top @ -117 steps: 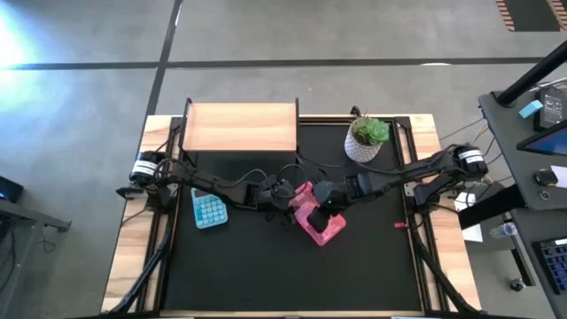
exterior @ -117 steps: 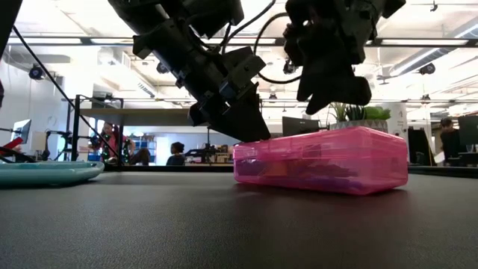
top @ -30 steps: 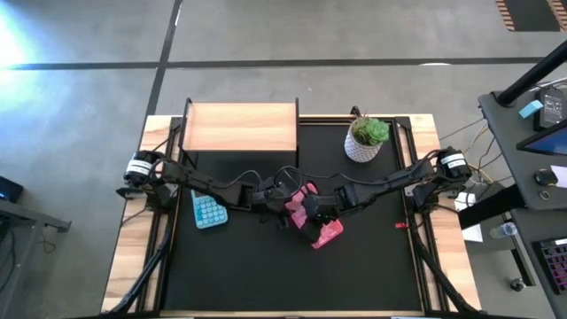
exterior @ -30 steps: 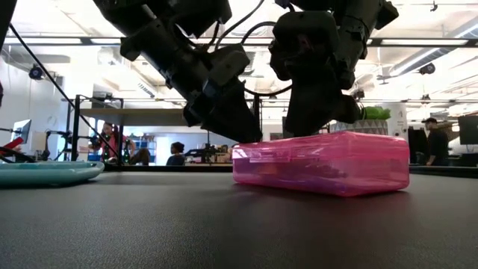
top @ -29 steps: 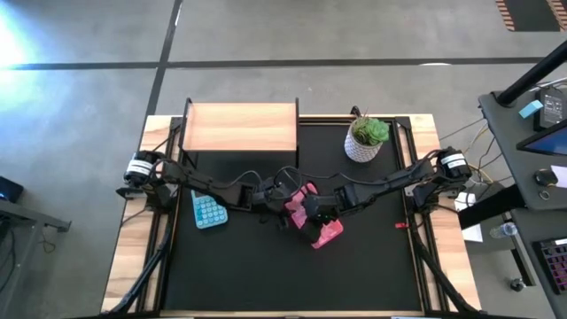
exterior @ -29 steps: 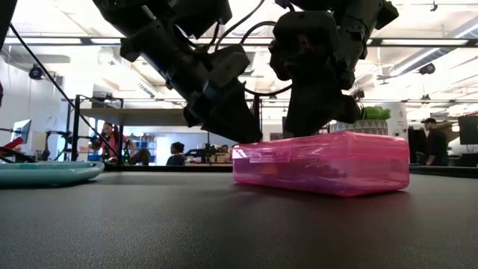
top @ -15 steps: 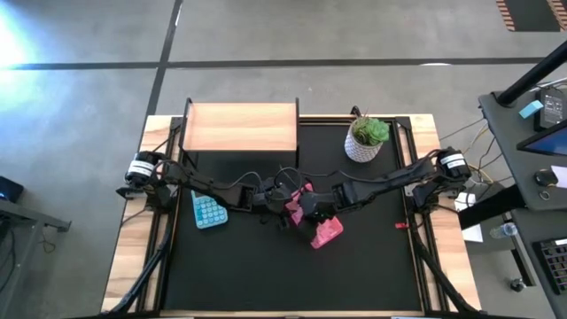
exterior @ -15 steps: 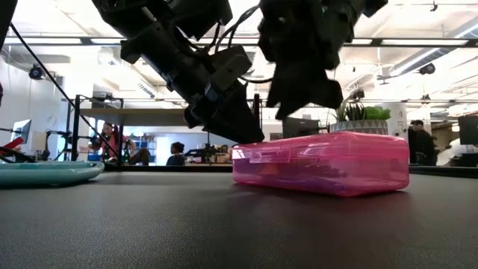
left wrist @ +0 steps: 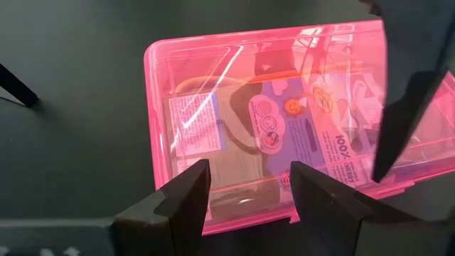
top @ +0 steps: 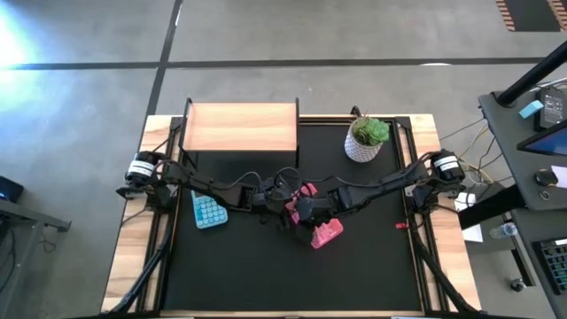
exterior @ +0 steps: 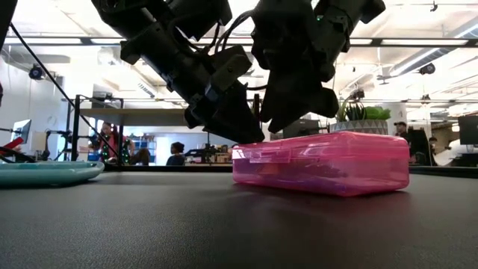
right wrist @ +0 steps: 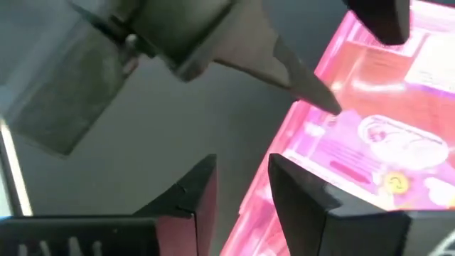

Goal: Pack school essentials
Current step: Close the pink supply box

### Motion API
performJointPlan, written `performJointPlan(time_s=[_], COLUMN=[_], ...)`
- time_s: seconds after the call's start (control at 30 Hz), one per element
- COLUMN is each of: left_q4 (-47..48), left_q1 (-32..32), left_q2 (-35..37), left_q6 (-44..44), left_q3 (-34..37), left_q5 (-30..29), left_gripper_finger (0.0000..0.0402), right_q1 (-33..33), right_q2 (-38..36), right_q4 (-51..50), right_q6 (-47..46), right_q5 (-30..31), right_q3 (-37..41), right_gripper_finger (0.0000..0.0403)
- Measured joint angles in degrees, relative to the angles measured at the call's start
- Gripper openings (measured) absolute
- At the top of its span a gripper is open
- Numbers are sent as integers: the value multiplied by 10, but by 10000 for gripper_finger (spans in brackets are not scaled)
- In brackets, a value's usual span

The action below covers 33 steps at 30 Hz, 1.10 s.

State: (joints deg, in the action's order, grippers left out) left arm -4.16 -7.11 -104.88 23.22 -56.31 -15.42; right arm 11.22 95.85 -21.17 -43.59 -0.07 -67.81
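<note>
A closed pink see-through case [exterior: 321,161] lies flat on the black mat [top: 266,266] in mid-table. Stationery shows through its lid [left wrist: 270,107]. My left gripper [exterior: 243,134] slants down from the table's left onto the case's left end, its fingers open [left wrist: 249,171]. My right gripper [exterior: 299,119] hangs just above the same end of the case [right wrist: 384,142]. Its fingers stand a little open [right wrist: 242,167] and touch nothing. My left gripper rests its open fingertips on the lid at the case's left end [exterior: 243,147]. The fingers slant down from the table's left side, and one tip [right wrist: 323,99] meets the lid's edge. The case stays flat on the mat.
A teal calculator-like thing [top: 209,211] lies left of the arms. A wooden box [top: 241,127] stands at the far edge, with a potted plant [top: 367,137] at the far right. A small red item [top: 400,225] lies right of the case.
My right gripper has come up off the case's lid and gone a little toward the table's left, now hanging over the case's left end. The case and my left gripper have kept still.
</note>
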Motion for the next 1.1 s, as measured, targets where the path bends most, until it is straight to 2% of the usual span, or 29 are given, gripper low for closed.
performJointPlan(time_s=[0.4, 1.1], left_q4=[-2, -31], left_q1=[0, 0], left_q2=[0, 0], left_q6=[1, 0], left_q3=[0, 18], left_q5=[1, -1], left_gripper_finger=[183, 183], right_q1=[0, -1], right_q2=[0, -3], right_q4=[0, 0], right_q6=[-3, -29], right_q5=[3, 19], right_q3=[12, 59], right_gripper_finger=[40, 36])
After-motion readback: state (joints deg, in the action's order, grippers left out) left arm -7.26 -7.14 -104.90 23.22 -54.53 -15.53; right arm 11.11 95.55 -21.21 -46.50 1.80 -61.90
